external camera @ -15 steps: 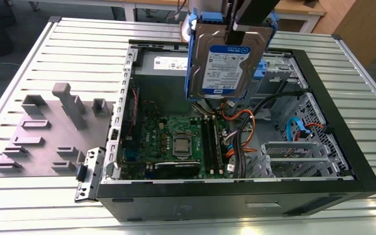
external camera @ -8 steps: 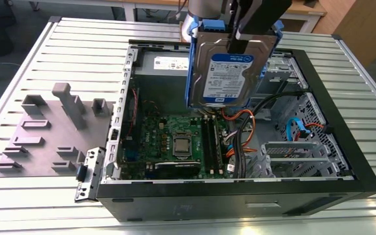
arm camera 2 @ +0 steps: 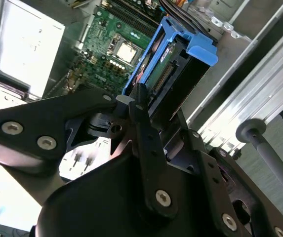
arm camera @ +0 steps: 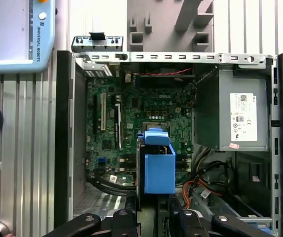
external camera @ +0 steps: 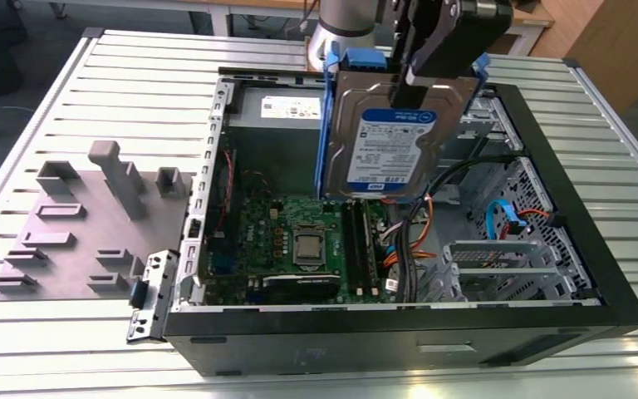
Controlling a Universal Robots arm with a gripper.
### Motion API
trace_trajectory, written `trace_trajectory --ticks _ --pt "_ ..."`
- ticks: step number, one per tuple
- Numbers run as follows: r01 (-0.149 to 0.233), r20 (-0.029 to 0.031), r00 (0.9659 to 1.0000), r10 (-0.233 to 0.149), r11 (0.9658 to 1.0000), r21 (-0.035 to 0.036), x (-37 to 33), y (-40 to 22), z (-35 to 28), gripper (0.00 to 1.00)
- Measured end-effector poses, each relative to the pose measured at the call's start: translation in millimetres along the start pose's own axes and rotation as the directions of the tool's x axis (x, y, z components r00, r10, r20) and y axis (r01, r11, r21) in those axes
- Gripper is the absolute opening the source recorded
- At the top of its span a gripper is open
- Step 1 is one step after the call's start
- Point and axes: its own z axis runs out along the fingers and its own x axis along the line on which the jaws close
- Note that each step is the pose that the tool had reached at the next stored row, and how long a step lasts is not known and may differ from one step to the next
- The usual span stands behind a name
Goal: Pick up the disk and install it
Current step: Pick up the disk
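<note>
The disk (external camera: 380,141) hangs upright above the open computer case (external camera: 585,324), its blue-and-white label facing the exterior view. Blue plastic rails run along its sides. My gripper (external camera: 417,90) is shut on the disk's upper edge. In the second wrist view the gripper (arm camera 2: 140,104) clamps the disk (arm camera 2: 173,57) at its connector end, over the green motherboard (arm camera 2: 106,44). The first wrist view looks down the disk's blue carrier (arm camera: 158,168), which hovers over the motherboard (arm camera: 126,118), and the gripper (arm camera: 156,217) grips it at the near end.
Inside the case sit the grey power-supply box (arm camera: 240,118), loose cables (external camera: 430,224) and a silver drive cage (external camera: 497,266) toward the exterior view's right. A grey fixture plate (external camera: 86,224) with raised blocks lies on the slatted table (external camera: 130,83). A pendant (arm camera: 13,34) rests beside the case.
</note>
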Motion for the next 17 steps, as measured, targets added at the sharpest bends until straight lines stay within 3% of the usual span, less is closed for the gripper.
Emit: trace_trajectory --ticks 17 --pt "-0.001 -0.0278 0.9996 0.001 1.0 0.0004 41.0 -0.8 -0.2 0.35"
